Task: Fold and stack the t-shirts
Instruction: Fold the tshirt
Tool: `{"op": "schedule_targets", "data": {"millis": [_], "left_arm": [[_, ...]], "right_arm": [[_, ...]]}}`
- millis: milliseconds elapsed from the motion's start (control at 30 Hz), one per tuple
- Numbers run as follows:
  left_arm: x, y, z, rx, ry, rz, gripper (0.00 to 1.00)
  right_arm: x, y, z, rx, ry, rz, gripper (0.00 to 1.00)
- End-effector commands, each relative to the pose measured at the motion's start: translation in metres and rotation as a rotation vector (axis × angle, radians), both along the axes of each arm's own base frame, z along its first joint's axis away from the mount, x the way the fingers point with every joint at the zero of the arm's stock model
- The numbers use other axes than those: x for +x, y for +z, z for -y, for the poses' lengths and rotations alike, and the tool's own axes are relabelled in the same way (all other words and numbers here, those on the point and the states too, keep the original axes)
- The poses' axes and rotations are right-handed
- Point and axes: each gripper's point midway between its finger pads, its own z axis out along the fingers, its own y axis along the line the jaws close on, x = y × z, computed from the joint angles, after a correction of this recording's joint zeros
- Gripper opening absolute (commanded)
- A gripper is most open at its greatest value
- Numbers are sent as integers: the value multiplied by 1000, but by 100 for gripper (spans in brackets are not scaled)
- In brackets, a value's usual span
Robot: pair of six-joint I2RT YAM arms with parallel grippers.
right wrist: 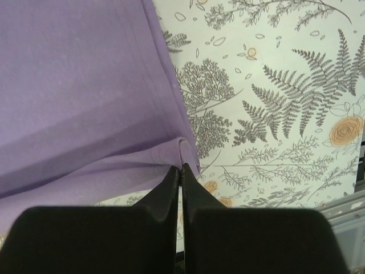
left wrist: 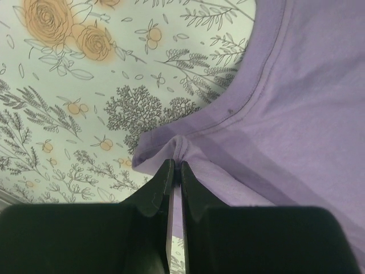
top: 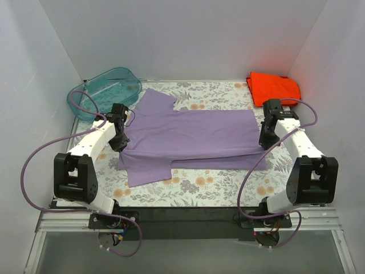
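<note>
Two shirts lie on the floral surface [top: 199, 188]. The purple shirt [top: 191, 134] spreads sideways across the middle, and the orange shirt [top: 274, 88] sits in a folded packet beyond its right end, toward the far corner and apart from it. The purple shirt is doubled lengthwise, one layer lying over another, with a strip of the lower layer showing along its near edge. A sleeve sticks out at each of its left corners, one on the far side and one on the near side. The left fingers [left wrist: 161, 185] are closed on the shirt's left edge, pinching a small raised fold of cloth just beside a curved stitched seam. The right fingers [right wrist: 166, 188] are closed on its right edge, clamping a corner where the layers meet, and the cloth puckers at their tips. Both arms reach in from the shirt's near side, one at each end. A teal tub [top: 105, 90] stands just beyond the far left sleeve; whether it touches the sleeve I cannot tell.
</note>
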Motion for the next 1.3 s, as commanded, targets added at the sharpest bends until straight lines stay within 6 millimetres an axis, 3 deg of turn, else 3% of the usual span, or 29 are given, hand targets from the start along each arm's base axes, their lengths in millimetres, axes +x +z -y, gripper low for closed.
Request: {"op": "schedule_targets", "data": {"millis": [0,233,500,533,933,1067,1133,1267], "left_arm": [[24,11,-8,56,-13,68,0],[33,-4,-9,78,-30,44,0],[47,-11,-9,89,-38,49,0],[48,-13,-9,91,-38,49,0],[46,-32,-9,94,-46,10,0],[48,-28,-3,61,-57,31,12],[51,-21,0,42,-61,55,24],[52,1,0,34,-65,118,50]], "right_arm": [[25,6,11,-44,-12,57,1],[24,-25,16,-59,-34,-13,1],[28,-42,19,-63,-44,-23,1],[26,-45,28,-62,-73,-34,1],[24,-68,23,-9,-78,-76,4],[26,-63,19,14,-72,-58,26],[30,-56,17,21,-70,-33,37],[32,-35,14,40,-59,31,48]]}}
